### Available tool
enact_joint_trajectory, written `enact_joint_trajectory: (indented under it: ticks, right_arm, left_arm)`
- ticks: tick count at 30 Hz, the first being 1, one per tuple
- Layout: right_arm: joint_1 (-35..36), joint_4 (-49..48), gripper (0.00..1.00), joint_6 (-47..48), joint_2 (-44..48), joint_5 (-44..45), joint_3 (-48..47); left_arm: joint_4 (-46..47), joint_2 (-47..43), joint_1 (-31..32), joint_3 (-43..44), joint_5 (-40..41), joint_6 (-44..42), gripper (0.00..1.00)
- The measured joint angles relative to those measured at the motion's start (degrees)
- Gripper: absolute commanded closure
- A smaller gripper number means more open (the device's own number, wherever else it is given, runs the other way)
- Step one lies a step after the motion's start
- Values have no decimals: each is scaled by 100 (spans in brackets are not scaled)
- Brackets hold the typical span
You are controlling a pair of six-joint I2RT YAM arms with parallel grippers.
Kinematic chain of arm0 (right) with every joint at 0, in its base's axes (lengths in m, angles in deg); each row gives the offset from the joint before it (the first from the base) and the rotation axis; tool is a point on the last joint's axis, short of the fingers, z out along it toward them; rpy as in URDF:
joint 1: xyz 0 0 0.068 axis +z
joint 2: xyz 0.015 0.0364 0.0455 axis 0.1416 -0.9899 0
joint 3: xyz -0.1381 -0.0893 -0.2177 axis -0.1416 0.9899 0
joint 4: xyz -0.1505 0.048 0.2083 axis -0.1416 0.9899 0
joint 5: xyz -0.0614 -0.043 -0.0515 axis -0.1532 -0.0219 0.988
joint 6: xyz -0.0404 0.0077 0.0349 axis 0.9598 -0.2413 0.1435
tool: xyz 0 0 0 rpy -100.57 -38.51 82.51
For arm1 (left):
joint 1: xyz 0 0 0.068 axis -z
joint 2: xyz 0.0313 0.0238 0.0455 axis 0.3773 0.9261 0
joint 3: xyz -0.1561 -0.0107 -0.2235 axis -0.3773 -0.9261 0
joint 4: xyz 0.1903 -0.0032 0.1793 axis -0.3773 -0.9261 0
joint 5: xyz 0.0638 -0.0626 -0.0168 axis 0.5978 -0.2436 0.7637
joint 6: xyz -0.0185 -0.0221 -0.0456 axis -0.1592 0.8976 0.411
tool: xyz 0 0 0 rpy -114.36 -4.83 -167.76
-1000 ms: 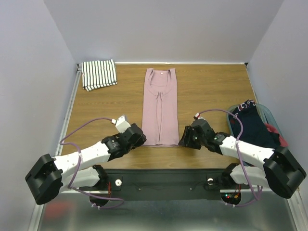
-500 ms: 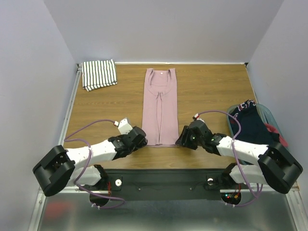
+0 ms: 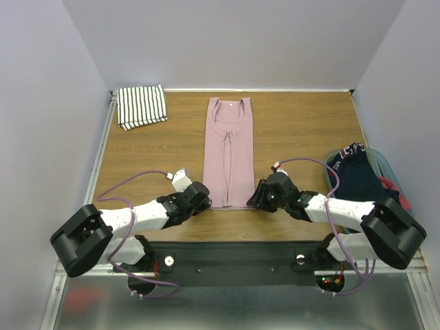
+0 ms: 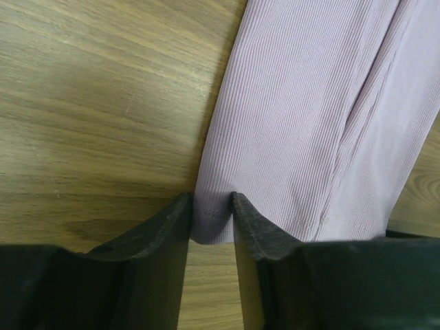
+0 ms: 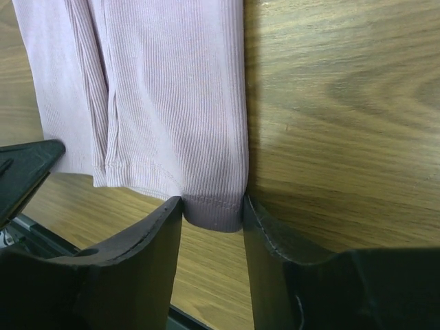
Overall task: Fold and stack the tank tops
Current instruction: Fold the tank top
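The dusty pink tank top (image 3: 228, 151) lies flat and folded lengthwise into a narrow strip in the middle of the table, neckline at the far end. My left gripper (image 3: 205, 200) is down at its near left hem corner and my right gripper (image 3: 253, 199) at its near right hem corner. In the left wrist view the hem corner of the pink top (image 4: 309, 103) lies flat between the jaws of the open left gripper (image 4: 210, 206). The right wrist view shows the same: the pink hem (image 5: 172, 89) sits between the open right gripper (image 5: 212, 206). The striped tank top (image 3: 142, 106) lies folded at the far left corner.
A teal basket (image 3: 385, 159) at the right edge holds a dark navy garment (image 3: 357, 180) and a red one (image 3: 395, 190). The wooden table (image 3: 302, 130) is walled on three sides. Cables loop from both wrists.
Both grippers are still at the pink top's near hem corners, and their jaws have narrowed around the hem.
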State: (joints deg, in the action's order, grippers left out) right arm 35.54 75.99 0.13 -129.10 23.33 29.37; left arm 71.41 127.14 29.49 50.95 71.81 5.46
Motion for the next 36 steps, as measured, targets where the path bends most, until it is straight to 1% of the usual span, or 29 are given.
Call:
enact_joint_trajectory:
  ticks: [1, 2, 3, 5, 8, 9, 10, 11, 14, 17, 22, 25, 30, 36]
  right_arm:
    - [9, -11, 58, -2, -13, 2, 0]
    - [24, -28, 61, 7, -33, 15, 0]
    - [35, -46, 72, 0, -57, 20, 0]
    - [39, -76, 82, 20, -114, 33, -2]
    - [42, -98, 92, 42, -203, 42, -2]
    - [44, -107, 99, 50, -216, 42, -2]
    - [46, -111, 100, 57, -223, 42, -2]
    - [52, -111, 100, 76, -225, 44, -2]
    - [63, -96, 100, 155, -225, 44, -11]
    - [103, 24, 100, 229, -175, 61, -24]
    - [424, 756, 100, 337, 378, 212, 37]
    - [717, 1335, 100, 302, 916, 365, 179]
    - [1335, 2186, 100, 20, 1814, 588, 258]
    - [2083, 2959, 99, -337, 2020, 981, 101]
  left_arm:
    - [17, 15, 0, -7, -28, -17, 68]
    - [63, 26, 0, -20, -66, -37, 70]
    - [79, 39, 2, -31, -79, -63, 71]
    - [118, 42, 0, -55, -138, -94, 75]
    - [173, 37, 0, -85, -190, -125, 83]
    - [192, 31, 2, -101, -212, -140, 87]
    - [223, 28, 0, -109, -227, -153, 99]
    - [249, 15, 2, -136, -240, -162, 100]
    - [291, -17, 101, -151, -317, -205, 100]
    - [295, -35, 452, -162, -389, -168, 100]
    - [90, -319, 957, -299, -481, 90, 100]
    - [-186, -577, 1279, -361, -468, 317, 100]
    - [-713, -831, 2144, -367, -417, 881, 100]
    - [-1207, -734, 2990, -236, -328, 1528, 100]
